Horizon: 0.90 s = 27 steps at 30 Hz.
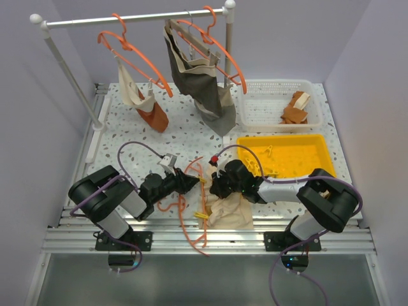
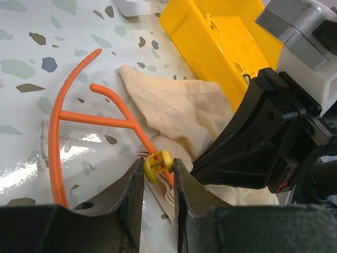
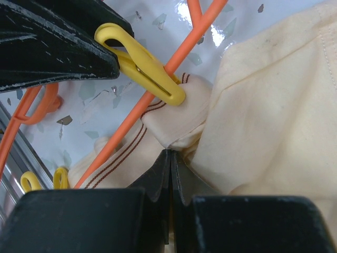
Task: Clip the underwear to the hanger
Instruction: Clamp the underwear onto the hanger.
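Observation:
The orange hanger (image 1: 191,213) lies flat on the table between my two arms. The cream underwear (image 1: 233,213) is bunched over its right side. My left gripper (image 2: 158,171) is shut on the tail of a yellow clip (image 2: 158,165). The clip's nose (image 3: 176,96) rests where the hanger's bar (image 3: 184,47) meets the striped waistband (image 3: 174,113). My right gripper (image 3: 171,155) is shut on a fold of the underwear (image 3: 274,105) just below that waistband. In the top view both grippers meet tip to tip near the clip (image 1: 203,181).
One more yellow clip sits on the hanger near the table's front edge. A yellow tray (image 1: 287,156) stands behind the right arm, with a white basket (image 1: 274,95) holding a rust cloth behind it. A rack (image 1: 134,19) at the back carries orange hangers with hung garments.

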### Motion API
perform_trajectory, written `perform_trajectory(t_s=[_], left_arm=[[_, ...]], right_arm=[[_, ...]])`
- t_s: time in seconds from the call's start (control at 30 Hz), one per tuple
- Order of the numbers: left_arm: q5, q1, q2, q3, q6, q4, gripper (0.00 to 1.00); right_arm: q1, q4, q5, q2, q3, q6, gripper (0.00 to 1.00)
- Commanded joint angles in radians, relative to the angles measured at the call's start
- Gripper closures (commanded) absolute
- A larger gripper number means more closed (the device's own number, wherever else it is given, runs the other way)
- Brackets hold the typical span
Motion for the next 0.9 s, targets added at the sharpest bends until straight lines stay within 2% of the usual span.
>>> perform_trajectory(t_s=[0.0, 0.3, 0.63, 0.87], left_arm=[[0.026, -0.016, 0.017, 0.028, -0.017, 0.583, 0.97], [0.023, -0.016, 0.013, 0.025, -0.015, 0.583, 0.96], [0.005, -0.016, 0.010, 0.007, -0.021, 0.583, 0.76], [-0.014, -0.016, -0.009, -0.013, -0.014, 0.583, 0.72]], right_arm=[[0.004, -0.007, -0.008, -0.026, 0.021, -0.018, 1.00], [0.004, -0.018, -0.002, -0.042, 0.018, -0.021, 1.00], [0.004, -0.025, 0.000, -0.039, 0.018, -0.021, 1.00], [0.004, -0.033, 0.008, -0.046, 0.021, -0.018, 1.00]])
